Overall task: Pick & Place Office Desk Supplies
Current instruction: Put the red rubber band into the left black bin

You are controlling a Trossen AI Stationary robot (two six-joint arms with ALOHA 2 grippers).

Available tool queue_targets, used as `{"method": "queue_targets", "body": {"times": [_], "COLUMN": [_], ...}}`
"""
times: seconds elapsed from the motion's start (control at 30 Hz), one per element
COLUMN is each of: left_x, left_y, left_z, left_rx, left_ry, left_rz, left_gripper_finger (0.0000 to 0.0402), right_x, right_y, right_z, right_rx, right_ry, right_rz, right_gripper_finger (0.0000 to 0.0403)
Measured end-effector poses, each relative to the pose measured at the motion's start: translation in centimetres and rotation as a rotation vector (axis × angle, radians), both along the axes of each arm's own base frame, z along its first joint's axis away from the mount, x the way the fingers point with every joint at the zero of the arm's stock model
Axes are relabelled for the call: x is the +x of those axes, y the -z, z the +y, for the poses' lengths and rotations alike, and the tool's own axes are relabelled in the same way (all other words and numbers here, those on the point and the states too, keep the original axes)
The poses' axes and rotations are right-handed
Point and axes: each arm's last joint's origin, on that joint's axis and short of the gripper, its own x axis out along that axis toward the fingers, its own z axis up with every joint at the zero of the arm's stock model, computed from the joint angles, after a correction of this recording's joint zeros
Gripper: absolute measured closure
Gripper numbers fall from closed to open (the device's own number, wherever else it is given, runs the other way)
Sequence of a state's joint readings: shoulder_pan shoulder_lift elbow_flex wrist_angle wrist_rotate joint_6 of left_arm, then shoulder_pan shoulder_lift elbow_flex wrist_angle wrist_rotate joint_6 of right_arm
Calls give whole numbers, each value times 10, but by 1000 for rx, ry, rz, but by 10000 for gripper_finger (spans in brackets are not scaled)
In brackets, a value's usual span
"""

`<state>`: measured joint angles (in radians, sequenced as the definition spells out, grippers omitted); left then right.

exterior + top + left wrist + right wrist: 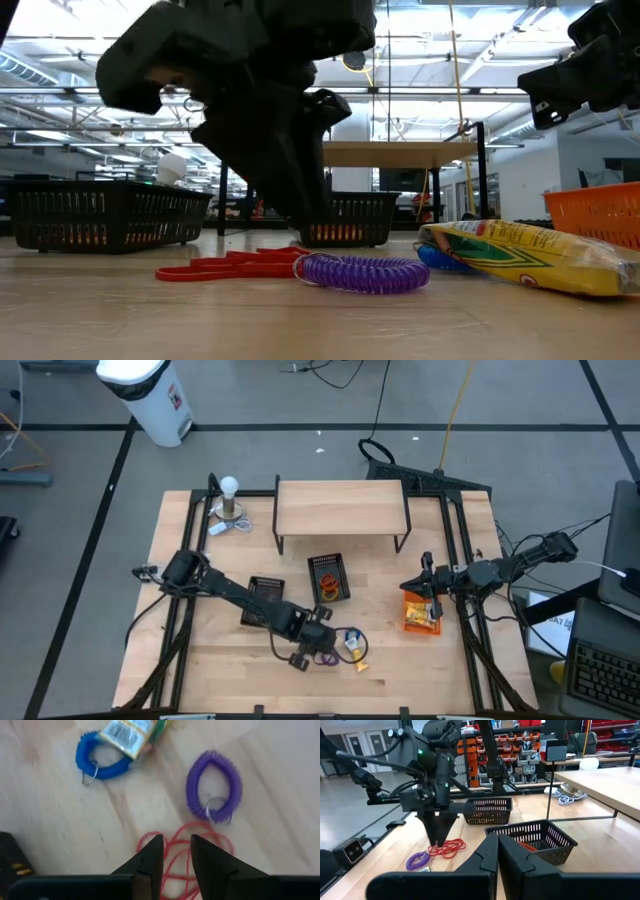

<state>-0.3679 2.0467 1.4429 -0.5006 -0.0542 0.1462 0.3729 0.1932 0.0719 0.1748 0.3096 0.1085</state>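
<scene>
Tangled red rubber bands (218, 836) lie on the table near its near edge, with a purple coil band (191, 785), a blue coil band (82, 757) and a yellow packet (127, 732) just to their right. My left gripper (176, 851) points down over the red bands (451, 847), slightly open, with a red strand showing in the gap between its fingers. My right gripper (499, 851) is shut on nothing. It hangs above the table's right side (428, 582), over an orange basket (420, 610). My left gripper comes at the red rubber bands (225, 266) from above, its fingertips (152, 851) low at the table on either side of a strand. Whether they touch the bands cannot be told.
Two black mesh baskets stand mid-table; one (329, 578) holds orange and red items, the other (267, 595) sits by the left arm. A wooden shelf (340, 508) spans the far side, with a white ball on a metal stand (230, 495) to its left.
</scene>
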Motion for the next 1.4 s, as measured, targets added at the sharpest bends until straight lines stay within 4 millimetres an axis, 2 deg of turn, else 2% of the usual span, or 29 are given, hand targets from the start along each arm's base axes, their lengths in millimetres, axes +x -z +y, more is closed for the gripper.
{"method": "queue_targets", "body": {"times": [0.17,0.37,0.7,0.9,1.4], "left_x": [1,5,11,9,5], "left_y": [-1,5,30,31,29], "left_z": [2,3,1,1,10], "left_rx": [90,53,36,39,19], "left_ry": [34,87,122,158,143], "left_rz": [-32,-19,11,39,102], "left_gripper_finger": [276,253,298,323,325], "right_x": [1,1,2,3,3], "right_y": [1,2,3,4,4], "right_z": [0,0,1,1,1], "right_rx": [-5,-7,-12,-16,-17], "right_ry": [1,2,3,3,3], "right_rz": [12,18,29,40,43], "right_gripper_finger": [403,403,403,403,403]}}
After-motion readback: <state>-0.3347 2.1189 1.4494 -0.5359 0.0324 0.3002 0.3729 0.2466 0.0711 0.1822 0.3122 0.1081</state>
